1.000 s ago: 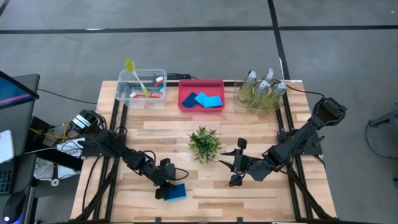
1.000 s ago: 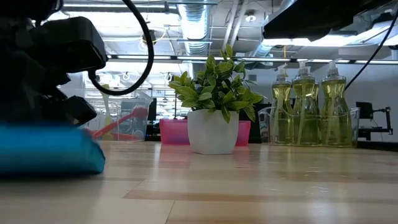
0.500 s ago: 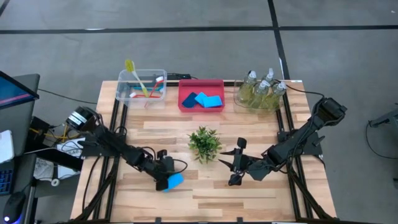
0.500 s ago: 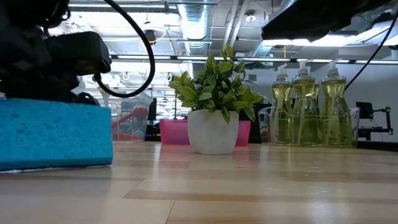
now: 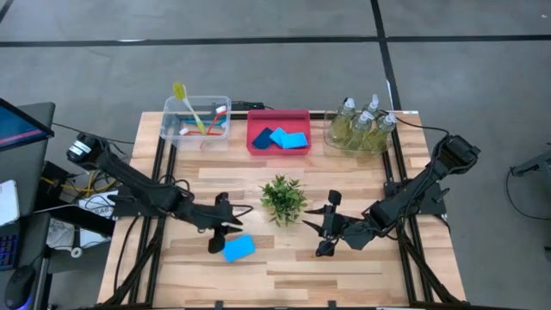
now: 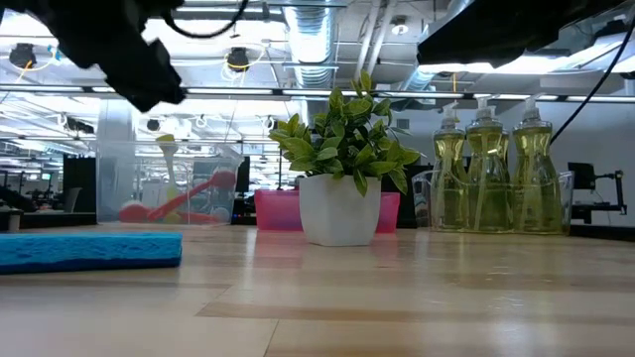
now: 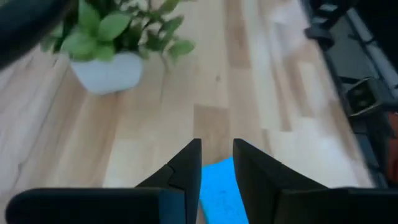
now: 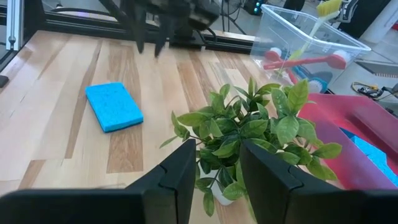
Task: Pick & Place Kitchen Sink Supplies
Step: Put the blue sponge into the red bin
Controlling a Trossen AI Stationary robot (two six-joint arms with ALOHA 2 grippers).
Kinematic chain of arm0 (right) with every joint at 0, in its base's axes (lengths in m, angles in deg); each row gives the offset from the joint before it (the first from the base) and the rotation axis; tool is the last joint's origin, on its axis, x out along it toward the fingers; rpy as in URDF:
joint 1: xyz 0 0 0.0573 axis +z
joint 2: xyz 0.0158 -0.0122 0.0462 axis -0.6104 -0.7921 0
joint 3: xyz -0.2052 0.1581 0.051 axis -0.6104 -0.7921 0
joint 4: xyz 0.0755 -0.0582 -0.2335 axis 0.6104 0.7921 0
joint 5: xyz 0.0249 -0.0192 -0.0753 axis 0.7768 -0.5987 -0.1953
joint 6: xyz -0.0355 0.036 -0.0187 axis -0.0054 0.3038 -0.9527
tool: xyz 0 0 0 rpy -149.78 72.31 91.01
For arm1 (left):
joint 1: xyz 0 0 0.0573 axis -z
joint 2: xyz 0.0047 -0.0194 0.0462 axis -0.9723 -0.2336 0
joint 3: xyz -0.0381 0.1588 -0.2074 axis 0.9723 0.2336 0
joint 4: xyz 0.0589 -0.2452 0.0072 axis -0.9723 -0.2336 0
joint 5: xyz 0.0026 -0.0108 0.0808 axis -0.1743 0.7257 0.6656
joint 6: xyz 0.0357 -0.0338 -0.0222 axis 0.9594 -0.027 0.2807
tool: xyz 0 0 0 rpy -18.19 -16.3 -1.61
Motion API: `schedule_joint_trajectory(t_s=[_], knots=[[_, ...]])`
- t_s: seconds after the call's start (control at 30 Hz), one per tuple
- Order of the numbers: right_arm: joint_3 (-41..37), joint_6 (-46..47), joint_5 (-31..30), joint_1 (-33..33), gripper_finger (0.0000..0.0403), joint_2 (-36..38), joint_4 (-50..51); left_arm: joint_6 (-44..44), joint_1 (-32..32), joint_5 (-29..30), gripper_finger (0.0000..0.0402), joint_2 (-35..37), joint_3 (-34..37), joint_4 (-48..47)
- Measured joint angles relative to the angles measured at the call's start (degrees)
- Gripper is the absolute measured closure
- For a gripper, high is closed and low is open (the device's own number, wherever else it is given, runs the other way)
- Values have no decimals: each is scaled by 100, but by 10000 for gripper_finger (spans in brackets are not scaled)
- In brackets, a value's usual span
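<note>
Mostly sorted: one blue sponge (image 5: 238, 248) loose near the front, left gripper (image 5: 215, 242) above it narrowly parted, empty; right gripper (image 5: 320, 231) part-open, idle.

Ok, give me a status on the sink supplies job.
Done: brushes in the clear bin, three sponges in the pink bin, bottles grouped. In hand: nothing; left pincer hovers by the loose sponge. Left: binning that sponge. Right pincer waits.

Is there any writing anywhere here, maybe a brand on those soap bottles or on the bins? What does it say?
No readable text in any view.
Pump bottles: no label visible.
Clear bin and pink bin: no markings visible.
Blue sponge: plain.
White plant pot: plain.
</note>
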Motion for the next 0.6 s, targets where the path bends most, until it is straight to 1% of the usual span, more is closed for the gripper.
schedule_joint_trajectory(t_s=[0.13,0.3,0.43,0.6], knots=[[0,0,0,0,284,0,13,33,184,-14,309,-23,-4,3],[0,0,0,-4,284,0,17,-237,334,13,309,-599,-4,73],[0,0,0,-4,284,0,17,-359,327,21,309,-1131,-2,248],[0,0,0,-4,284,0,17,-529,296,27,309,-1447,-4,409]])
